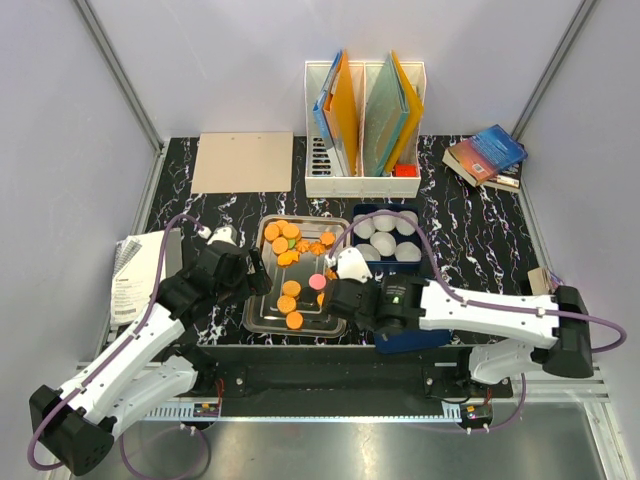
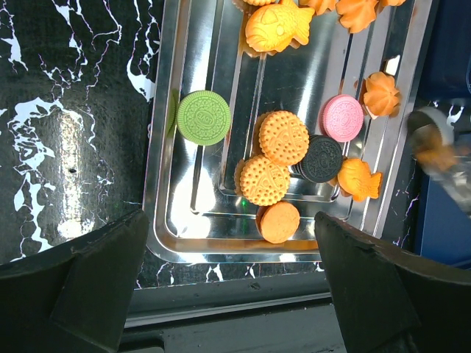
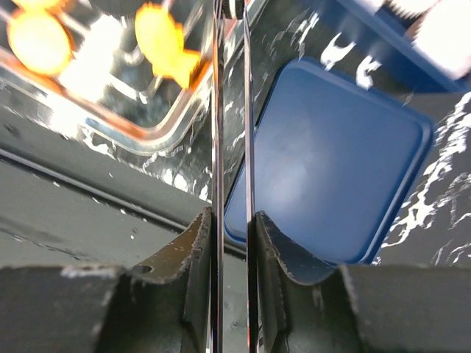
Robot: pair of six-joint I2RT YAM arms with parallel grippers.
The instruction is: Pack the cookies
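File rack [image 1: 365, 130] w/ folders stood at tabletop [image 1: 480, 240] rear, books [image 1: 485, 157] rt, cardboard sheet [image 1: 242, 162] lt; tongs [image 3: 217, 220] near blue lid [image 3: 331, 162].

The top view is lit brightly and evenly from above. It is sharp, with only soft shadows on the bench [image 1: 480, 250]. In the left wrist view the steel tray [image 2: 193, 213] throws white glare and the right edge is blurred, while the right wrist view is smeared and soft, its cookies [image 3: 165, 44] overexposed and its foreground dark.
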